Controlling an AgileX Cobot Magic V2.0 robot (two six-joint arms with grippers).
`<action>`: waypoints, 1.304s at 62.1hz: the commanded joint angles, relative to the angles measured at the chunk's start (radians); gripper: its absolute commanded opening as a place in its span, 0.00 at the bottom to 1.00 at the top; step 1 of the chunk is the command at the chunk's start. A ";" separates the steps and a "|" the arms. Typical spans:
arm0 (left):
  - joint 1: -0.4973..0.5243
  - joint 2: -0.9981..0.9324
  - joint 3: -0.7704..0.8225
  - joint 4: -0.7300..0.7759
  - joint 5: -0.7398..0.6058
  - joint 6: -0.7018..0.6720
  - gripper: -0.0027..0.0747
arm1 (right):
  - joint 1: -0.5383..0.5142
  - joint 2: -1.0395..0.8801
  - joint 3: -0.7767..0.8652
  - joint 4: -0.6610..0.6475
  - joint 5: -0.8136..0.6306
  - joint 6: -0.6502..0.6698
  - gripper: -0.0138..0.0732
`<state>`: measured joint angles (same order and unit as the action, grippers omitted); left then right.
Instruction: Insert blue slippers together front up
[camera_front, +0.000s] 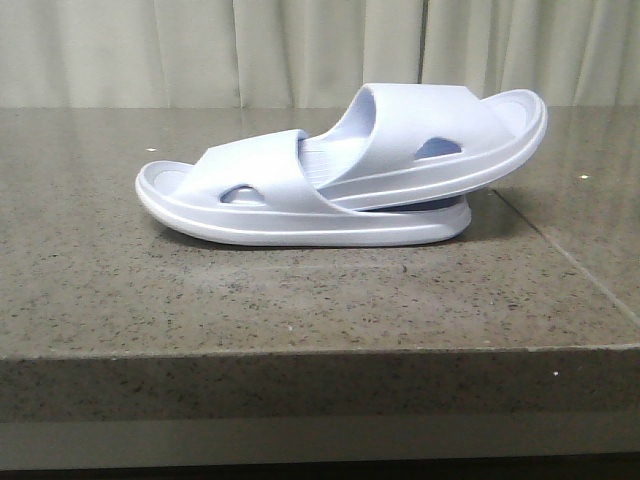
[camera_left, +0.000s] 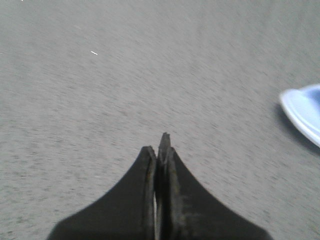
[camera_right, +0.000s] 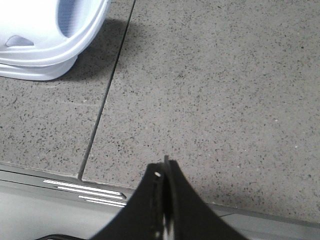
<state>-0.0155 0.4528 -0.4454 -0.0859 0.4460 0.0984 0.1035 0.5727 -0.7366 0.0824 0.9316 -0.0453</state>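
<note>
The two pale blue slippers lie on the speckled stone table in the front view. The lower slipper (camera_front: 230, 205) rests flat on its sole. The upper slipper (camera_front: 440, 125) has one end pushed under the lower one's strap, and its other end sticks out tilted upward to the right. My left gripper (camera_left: 160, 147) is shut and empty over bare table, with the edge of a slipper (camera_left: 305, 112) off to one side. My right gripper (camera_right: 164, 167) is shut and empty near the table's front edge, apart from the stacked slippers (camera_right: 45, 40). Neither gripper shows in the front view.
A seam (camera_front: 565, 255) runs across the table (camera_front: 300, 300) on the right, also seen in the right wrist view (camera_right: 107, 90). The table's front edge has a metal trim (camera_right: 85, 189). Pale curtains (camera_front: 300, 50) hang behind the table.
</note>
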 joint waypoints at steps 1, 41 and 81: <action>0.039 -0.094 0.084 -0.024 -0.200 0.013 0.01 | 0.000 0.001 -0.026 0.000 -0.060 -0.004 0.08; 0.045 -0.475 0.456 0.001 -0.524 -0.032 0.01 | 0.000 0.002 -0.026 0.000 -0.054 -0.004 0.08; 0.010 -0.474 0.456 0.003 -0.528 -0.032 0.01 | 0.000 0.002 -0.026 0.000 -0.053 -0.004 0.08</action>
<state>-0.0009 -0.0030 0.0037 -0.0822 0.0000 0.0758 0.1035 0.5704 -0.7366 0.0843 0.9354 -0.0453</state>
